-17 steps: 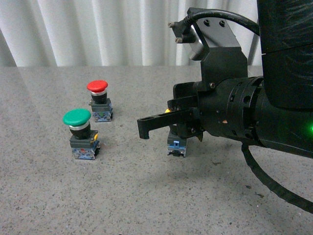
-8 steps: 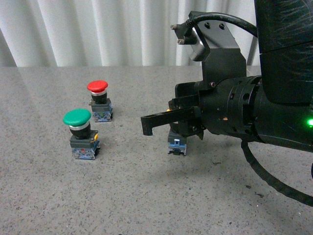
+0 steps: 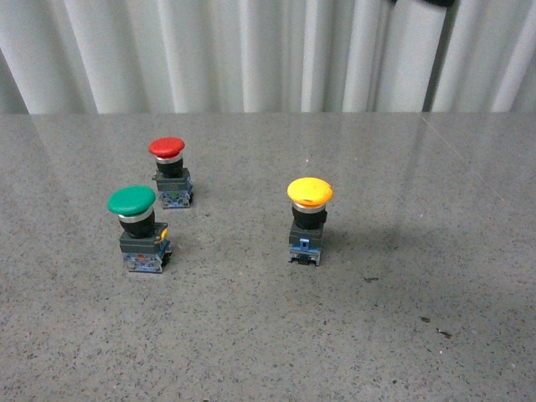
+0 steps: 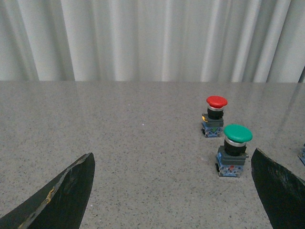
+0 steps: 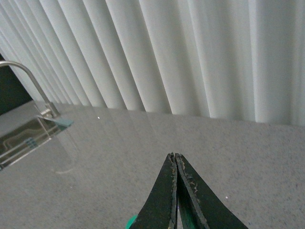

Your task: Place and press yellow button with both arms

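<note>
The yellow button [image 3: 309, 192] stands upright on the grey table [image 3: 402, 335], right of centre in the front view, with nothing touching it. Only a bit of the right arm shows at the top edge of the front view. In the left wrist view my left gripper [image 4: 174, 191] is open and empty, low over the table, with its fingers [image 4: 62, 195] spread wide; a blue-grey sliver at that frame's edge [image 4: 302, 155] may be the yellow button's base. In the right wrist view my right gripper [image 5: 175, 160] is shut and empty, raised above the table and facing the curtain.
A green button [image 3: 132, 202] and a red button [image 3: 167, 148] stand left of the yellow one; both show in the left wrist view, green [image 4: 237, 134] and red [image 4: 216, 101]. A green sliver [image 5: 131, 223] shows behind the right fingers. A sink with a faucet [image 5: 28, 133] lies beyond.
The right arm, which hung over the yellow button with its jaws around the cap, has lifted almost out of the front view. The button now stands uncovered in the same spot.
</note>
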